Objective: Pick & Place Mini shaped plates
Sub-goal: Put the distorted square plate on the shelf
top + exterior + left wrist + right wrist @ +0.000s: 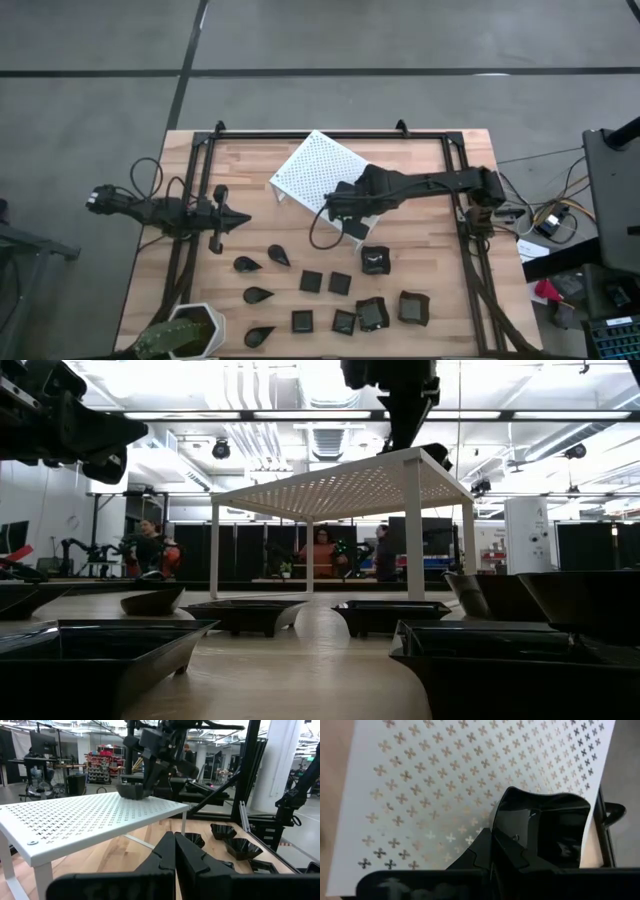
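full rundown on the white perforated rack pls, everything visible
The white rack is a small table-like stand, metal by its look: a flat rectangular top punched with rows of cross-shaped holes, on thin square legs. It stands upright on the wooden table, turned at an angle to its edges, behind the black dishes. The right gripper is over its near corner, shut on a wavy-rimmed black dish that sits at the top's surface.

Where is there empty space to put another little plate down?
The white rack top is mostly bare, except the corner under the right end effector. The wood between the rack and the table's far edge is bare too. The near side is crowded with black plates.
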`<state>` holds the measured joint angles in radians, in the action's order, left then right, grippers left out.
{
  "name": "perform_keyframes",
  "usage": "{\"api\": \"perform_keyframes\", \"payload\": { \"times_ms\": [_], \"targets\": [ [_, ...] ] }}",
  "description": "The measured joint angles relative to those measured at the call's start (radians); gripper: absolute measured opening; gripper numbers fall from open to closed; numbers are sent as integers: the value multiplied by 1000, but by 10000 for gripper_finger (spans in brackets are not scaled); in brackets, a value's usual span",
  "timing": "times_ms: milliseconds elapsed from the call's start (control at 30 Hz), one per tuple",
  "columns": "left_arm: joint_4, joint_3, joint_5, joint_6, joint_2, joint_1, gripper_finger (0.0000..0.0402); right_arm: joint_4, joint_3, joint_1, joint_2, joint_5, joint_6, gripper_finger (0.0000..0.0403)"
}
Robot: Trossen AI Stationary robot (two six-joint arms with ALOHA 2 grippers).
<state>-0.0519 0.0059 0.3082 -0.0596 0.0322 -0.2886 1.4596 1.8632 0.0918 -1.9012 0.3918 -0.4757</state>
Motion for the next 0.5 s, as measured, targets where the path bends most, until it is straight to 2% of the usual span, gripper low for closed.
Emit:
{"api": "perform_keyframes", "payload": {
  "times_ms": [500],
  "targets": [
    [0,0,0,0,0,1,0,-7,-19,0,7,3,-4,9]
  ]
}}
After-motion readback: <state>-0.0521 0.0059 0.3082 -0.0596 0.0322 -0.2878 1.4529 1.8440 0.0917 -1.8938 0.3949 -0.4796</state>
